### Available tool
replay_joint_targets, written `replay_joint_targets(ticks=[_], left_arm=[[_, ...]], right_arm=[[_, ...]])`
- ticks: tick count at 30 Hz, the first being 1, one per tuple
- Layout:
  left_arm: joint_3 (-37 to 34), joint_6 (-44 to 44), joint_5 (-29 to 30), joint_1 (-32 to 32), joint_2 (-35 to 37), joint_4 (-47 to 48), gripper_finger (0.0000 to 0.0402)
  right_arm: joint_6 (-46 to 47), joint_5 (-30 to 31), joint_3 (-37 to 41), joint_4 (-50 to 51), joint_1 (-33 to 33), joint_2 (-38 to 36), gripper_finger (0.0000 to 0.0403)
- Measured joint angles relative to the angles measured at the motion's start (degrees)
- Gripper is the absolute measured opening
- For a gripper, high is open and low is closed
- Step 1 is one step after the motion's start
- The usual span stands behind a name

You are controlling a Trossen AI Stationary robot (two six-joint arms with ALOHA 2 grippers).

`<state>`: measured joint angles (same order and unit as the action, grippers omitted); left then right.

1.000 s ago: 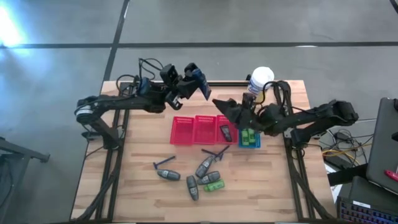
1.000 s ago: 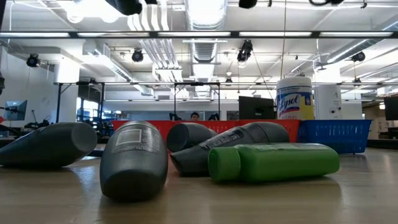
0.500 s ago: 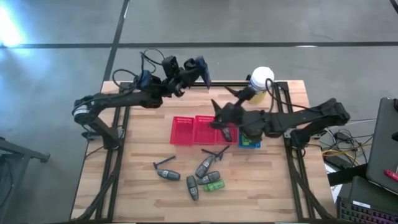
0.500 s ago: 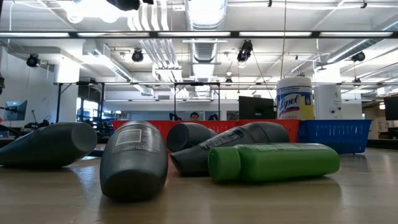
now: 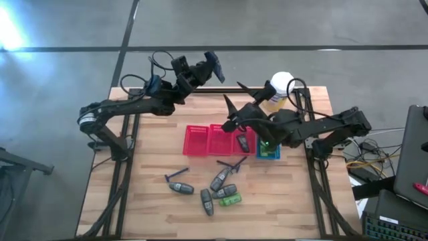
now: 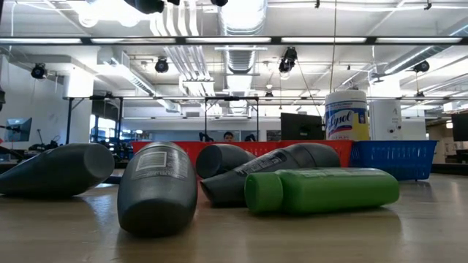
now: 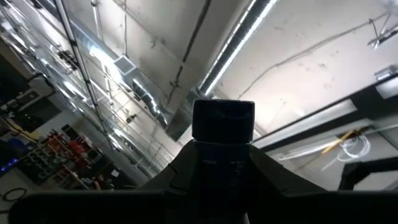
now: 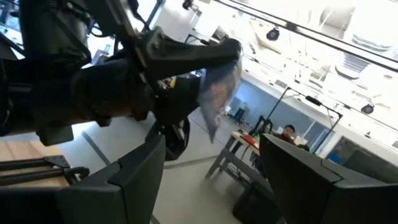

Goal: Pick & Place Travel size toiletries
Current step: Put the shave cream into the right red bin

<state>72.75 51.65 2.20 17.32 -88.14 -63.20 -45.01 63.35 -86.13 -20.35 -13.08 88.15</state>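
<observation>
My left gripper [image 5: 202, 69] is raised over the table's far edge, tipped upward and shut on a flat dark-blue packet [image 5: 214, 65]. The right wrist view shows the same packet [image 8: 217, 87]. My right gripper [image 5: 234, 95] hangs open above the baskets, pointing toward that packet, with nothing between its fingers. Several dark grey tubes [image 5: 219, 179], a green bottle [image 5: 229, 199] and thin dark sticks [image 5: 232, 163] lie on the table's near middle. One dark tube [image 5: 242, 142] lies in the red basket [image 5: 200, 140]. Green bottles [image 5: 267, 147] lie in the blue basket [image 5: 274, 156]. My left gripper pinches the packet between its two fingers by its lower end [image 7: 221, 163]. The fingers slant upward toward the table's right. The packet's free end [image 7: 222, 119] sticks out past the fingertips, lifted well clear of the table.
A white-and-yellow canister [image 5: 279, 89] stands at the far right, just behind my right arm. The low view shows a grey tube [image 6: 157, 186] and a green bottle [image 6: 322, 190] lying close to the near edge. Bare wood lies at the table's left.
My right gripper has risen from over the baskets, gone toward the far edge and rolled about its own axis, ending level and pointing at the packet. My left gripper has tipped and rolled, carrying the packet a little toward the far edge.
</observation>
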Motion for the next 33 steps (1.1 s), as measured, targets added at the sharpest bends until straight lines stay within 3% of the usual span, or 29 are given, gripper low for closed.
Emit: replay_joint_targets(ticks=[17, 25, 33], left_arm=[[1.1, 1.3, 0.2, -1.2, -0.2, 0.0, 0.0089], [1.1, 2.5, -11.0, -0.9, -0.2, 0.0, 0.0089], [1.1, 3.7, -12.8, -1.0, -0.2, 0.0, 0.0089]], right_arm=[[-1.2, -3.3, -4.3, 0.0, 2.0, 3.9, 0.0237], [-5.4, -1.9, -4.3, 0.4, 0.9, 3.2, 0.0219], [-3.6, -1.9, -4.5, 0.6, 1.9, 2.5, 0.0220]])
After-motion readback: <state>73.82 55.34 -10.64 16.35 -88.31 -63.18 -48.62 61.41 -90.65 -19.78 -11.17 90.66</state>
